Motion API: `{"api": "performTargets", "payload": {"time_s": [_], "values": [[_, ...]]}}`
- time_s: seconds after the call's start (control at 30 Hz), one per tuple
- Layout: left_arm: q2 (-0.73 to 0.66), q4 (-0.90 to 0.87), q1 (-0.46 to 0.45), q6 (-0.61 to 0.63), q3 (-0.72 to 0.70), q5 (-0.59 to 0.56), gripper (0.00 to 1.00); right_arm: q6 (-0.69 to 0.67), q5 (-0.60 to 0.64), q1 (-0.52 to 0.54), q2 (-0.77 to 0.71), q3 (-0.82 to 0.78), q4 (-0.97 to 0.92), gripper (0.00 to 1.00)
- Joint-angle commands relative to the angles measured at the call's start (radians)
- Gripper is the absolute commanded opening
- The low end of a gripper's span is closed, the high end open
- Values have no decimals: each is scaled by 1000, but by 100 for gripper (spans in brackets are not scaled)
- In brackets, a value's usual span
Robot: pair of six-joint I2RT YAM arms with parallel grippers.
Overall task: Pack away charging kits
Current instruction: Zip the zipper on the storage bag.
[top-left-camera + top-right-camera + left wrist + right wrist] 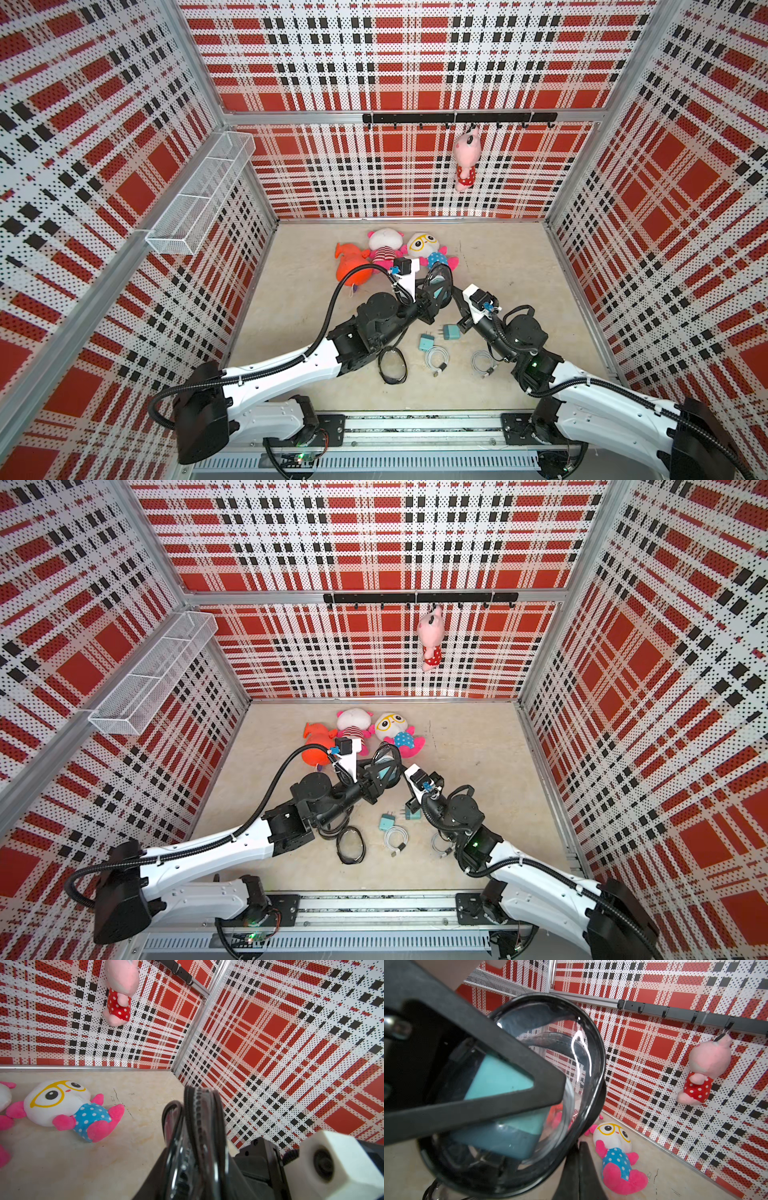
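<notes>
My left gripper (432, 300) is shut on a black oval zip case (439, 282) with clear sides and holds it upright above the table's middle. In the right wrist view a teal plug adapter (500, 1080) shows inside the case (577, 1047). My right gripper (455, 291) is shut, its tips (579, 1147) against the case's rim; I see nothing between them. Two more teal adapters (426, 343) (451, 331) and two coiled white cables (437, 357) (484, 360) lie on the table between the arms, seen in both top views.
Another black zip case (392, 365) lies by the left arm. Three plush toys (384, 249) lie behind the grippers. A pink plush (467, 158) hangs from the hook rail (415, 118). A white wire basket (199, 195) is on the left wall.
</notes>
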Motion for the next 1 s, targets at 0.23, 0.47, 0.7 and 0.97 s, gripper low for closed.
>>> {"api": "performTargets", "payload": {"time_s": [0.23, 0.47, 0.7, 0.97], "values": [[0, -218, -6, 56, -26, -20, 0, -299, -152, -32, -34, -12, 216, 0], [-17, -227, -7, 66, -59, -5, 0, -299, -33, -35, -50, 30, 140, 0], [-9, -242, -31, 75, -83, -31, 0, -349, -51, -54, -17, 169, 4, 0], [-57, -252, -37, 95, -118, -11, 0, -415, -238, -167, -7, 239, -59, 0]]}}
